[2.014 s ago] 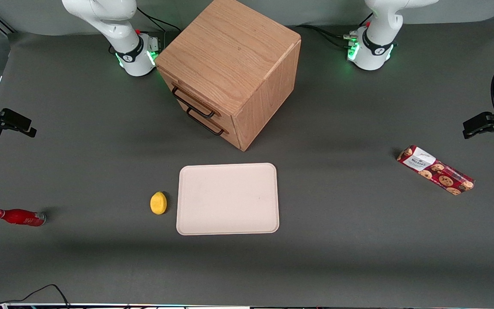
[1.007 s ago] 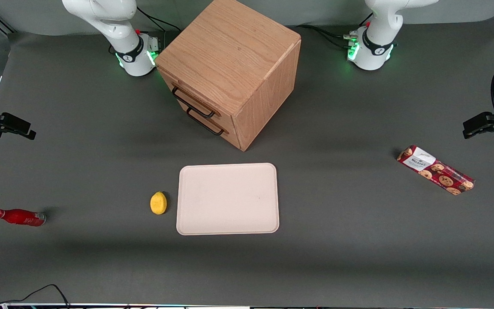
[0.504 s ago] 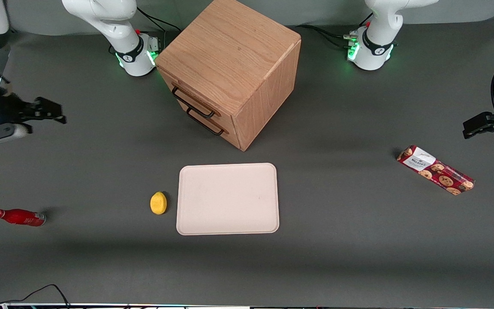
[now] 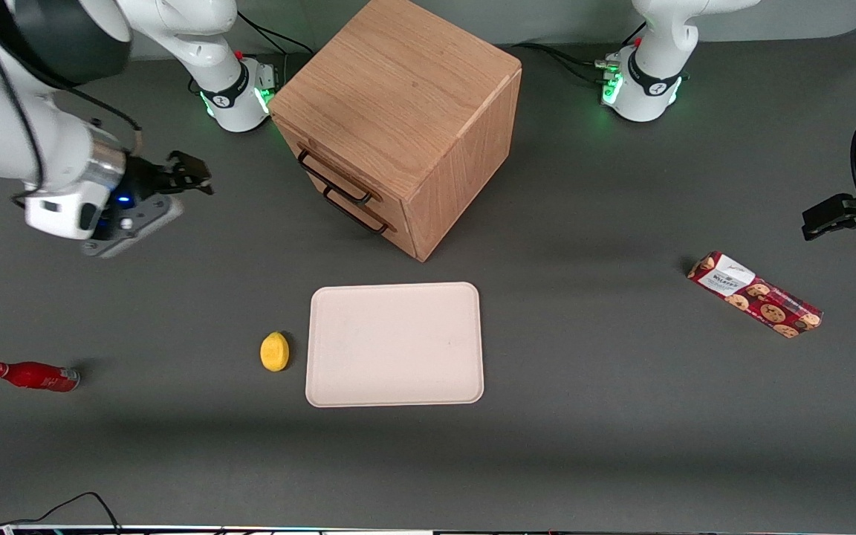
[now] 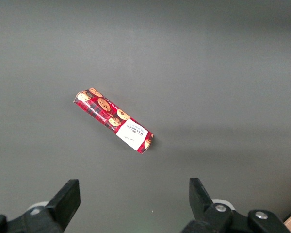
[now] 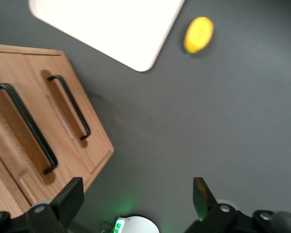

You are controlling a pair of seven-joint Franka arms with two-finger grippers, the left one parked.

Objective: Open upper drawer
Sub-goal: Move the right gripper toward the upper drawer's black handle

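Claw (image 4: 192, 172): fingers spread, holding nothing, hovering above the surface (image 4: 584, 416), in front of the cabinet (image 4: 406, 111) and apart from it. Upper drawer (image 4: 328, 169): shut, topmost in the cabinet front, black bar handle (image 6: 24, 126) untouched. Lower drawer (image 6: 70, 114): shut.
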